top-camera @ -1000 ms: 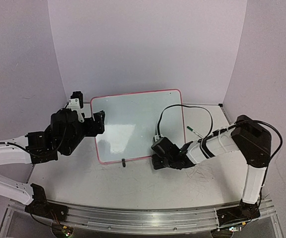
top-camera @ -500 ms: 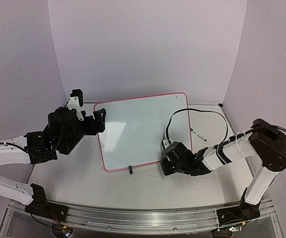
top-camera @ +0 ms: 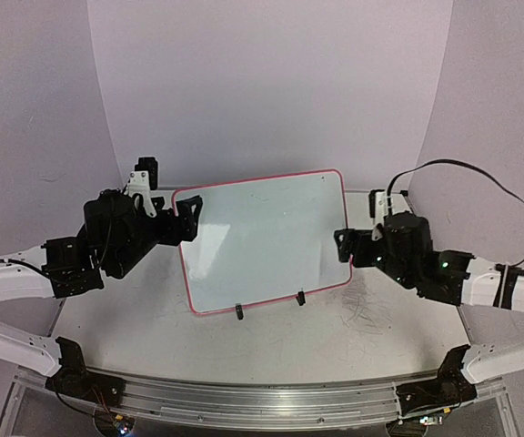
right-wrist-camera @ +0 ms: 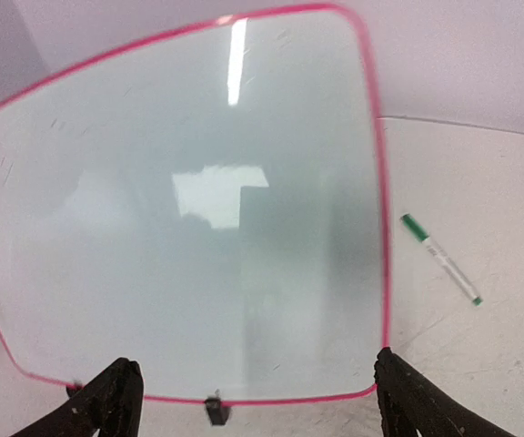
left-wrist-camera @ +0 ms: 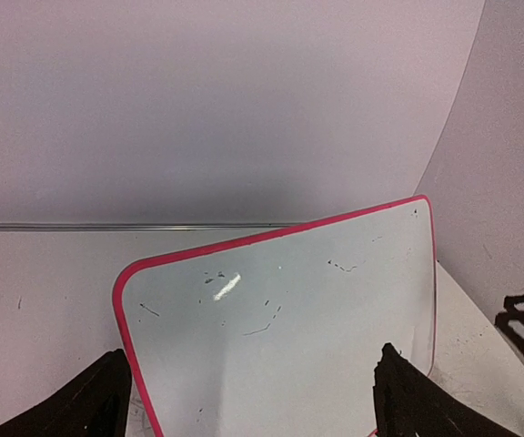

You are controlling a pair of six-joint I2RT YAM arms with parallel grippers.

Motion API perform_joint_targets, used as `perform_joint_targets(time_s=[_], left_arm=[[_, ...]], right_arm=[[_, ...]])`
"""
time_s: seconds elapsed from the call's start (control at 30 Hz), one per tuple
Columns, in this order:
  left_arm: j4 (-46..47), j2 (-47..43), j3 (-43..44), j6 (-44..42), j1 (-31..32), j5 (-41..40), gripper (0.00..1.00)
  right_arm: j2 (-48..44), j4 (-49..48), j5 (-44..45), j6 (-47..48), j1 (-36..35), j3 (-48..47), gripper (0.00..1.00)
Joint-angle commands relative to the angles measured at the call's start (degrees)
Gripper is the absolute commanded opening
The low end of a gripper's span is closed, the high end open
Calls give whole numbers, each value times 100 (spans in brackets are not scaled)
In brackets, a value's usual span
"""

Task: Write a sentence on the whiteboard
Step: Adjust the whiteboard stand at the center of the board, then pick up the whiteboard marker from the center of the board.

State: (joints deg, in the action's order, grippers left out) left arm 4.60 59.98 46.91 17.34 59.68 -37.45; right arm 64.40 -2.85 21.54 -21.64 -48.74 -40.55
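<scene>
Two grippers are flanking the whiteboard (top-camera: 262,238), both gaping wide and holding nothing. The left gripper (top-camera: 189,225) is hovering at its left edge and the right gripper (top-camera: 344,248) just beside its right edge (whether either is touching is unclear). The board is sitting mid-tabletop (top-camera: 335,341) on black clip feet (top-camera: 239,312), long axis running left to right. Faint marks on it are proving too small to read. A green-capped marker (right-wrist-camera: 439,259) is lying to its right.
</scene>
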Motion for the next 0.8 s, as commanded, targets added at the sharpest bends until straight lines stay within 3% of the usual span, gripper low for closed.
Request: perform_joint_targets(time_s=[0.0,0.13,0.23,0.4,0.5,0.77], left_arm=[[193,75,351,-75,-18,281,94],[-1,247,568,-74,-18,706,96],[-384,454,843,-21,-21,1083,96],[-652,524,960,86,-18,1456,97],[-694,526,1041,82,-18,1499,97],[-707,539,1054,176,-18,1506,97]], right_arm=[[-169,517,-187,231,1597,-159,88],[455,591,-1435,335,3040,-590,91],[1518,879,-2671,547,3725,-1125,86],[3057,1498,-2861,1372,3811,-2222,80],[3782,1811,-2676,1712,3813,-2830,71],[4903,2233,-2979,2423,3810,-3793,65]])
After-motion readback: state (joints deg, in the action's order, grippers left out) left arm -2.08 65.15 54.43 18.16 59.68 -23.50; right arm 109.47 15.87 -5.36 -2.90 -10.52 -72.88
